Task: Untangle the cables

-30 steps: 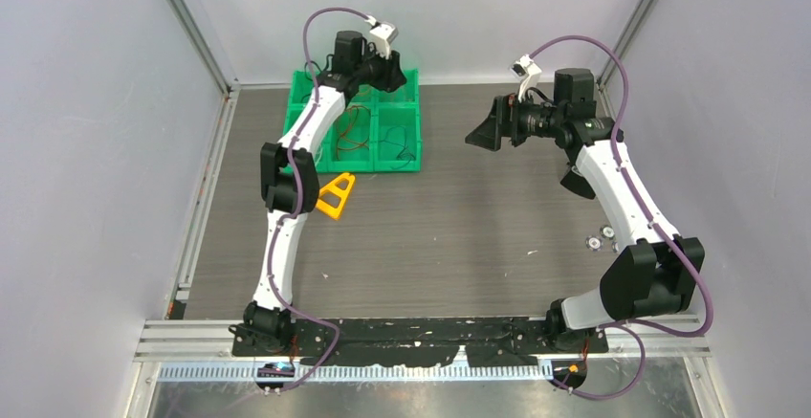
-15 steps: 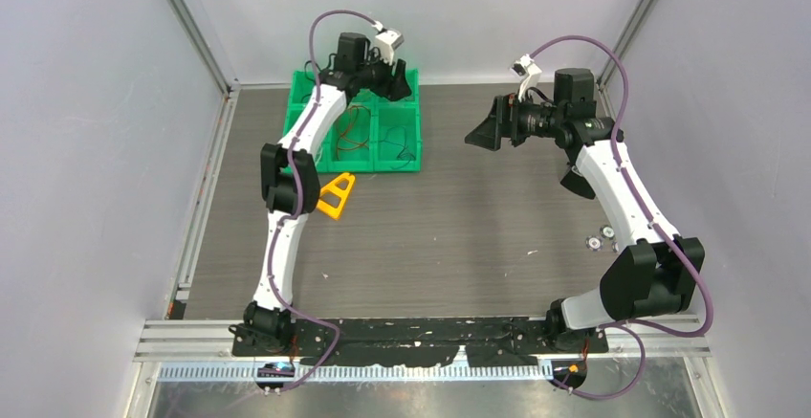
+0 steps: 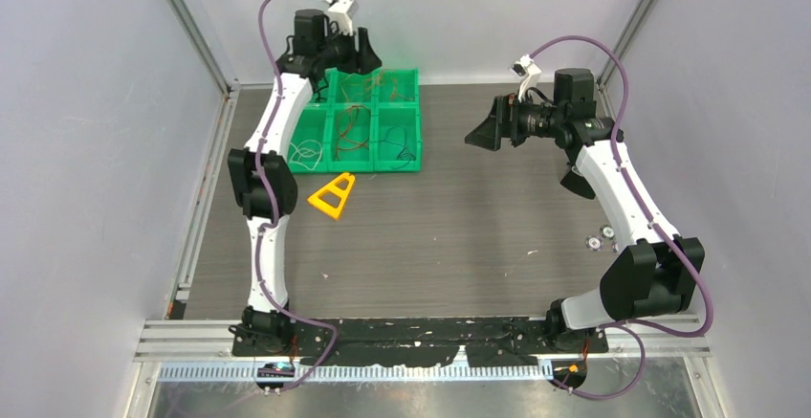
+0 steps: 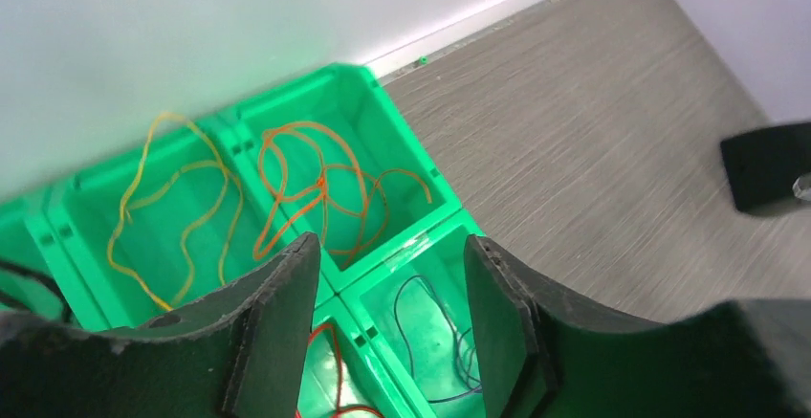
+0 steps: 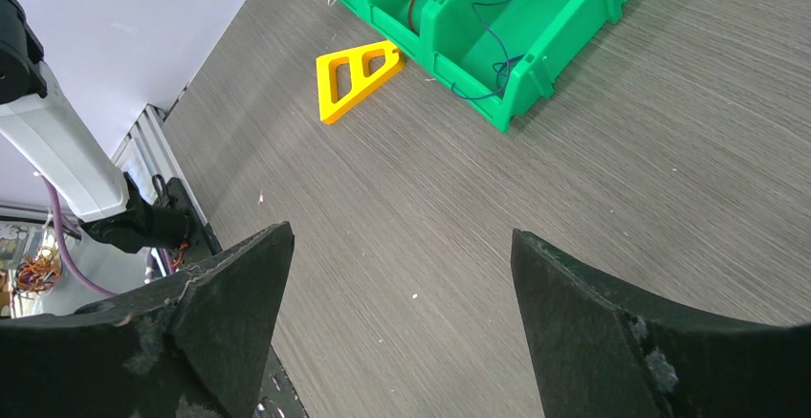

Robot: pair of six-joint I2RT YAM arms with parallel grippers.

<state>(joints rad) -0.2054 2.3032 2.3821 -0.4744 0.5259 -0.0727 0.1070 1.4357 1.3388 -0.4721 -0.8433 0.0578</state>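
Left pincer [image 4: 390, 257] is hanging over the far row of a green bin [image 4: 435, 175], its jaws standing apart with nothing between them; from above, it [image 3: 361, 53] is sitting at the far left corner of the desk [image 3: 459, 236], just past the bin's [image 3: 419, 133] back rim. The cables are lying in this bin, which is standing near the far edge, left of the middle, each visible one alone in its own compartment. An orange cable [image 4: 320, 187] is curling in loose overlapping loops in the far right compartment, crossing itself at a knot-like point near its middle. Beside it, in the far middle compartment, a yellow cable [image 4: 177, 198] is winding in long, soft bends. In the near right compartment a thin dark cable [image 4: 442, 334] is looping along the floor and up one wall, and a red cable [image 4: 337, 365] is showing in the near middle one, half hidden behind the fingers. A white cable [image 3: 304, 155] is bunching in the near left compartment. An arm is hiding the far left compartment. A yellow triangle [image 3: 333, 195] is lying on the desk just by the bin's near left corner. Over the right half of the desk, the right pincer [image 5: 402, 236] is hanging well clear of the bin, spread wide and holding nothing.
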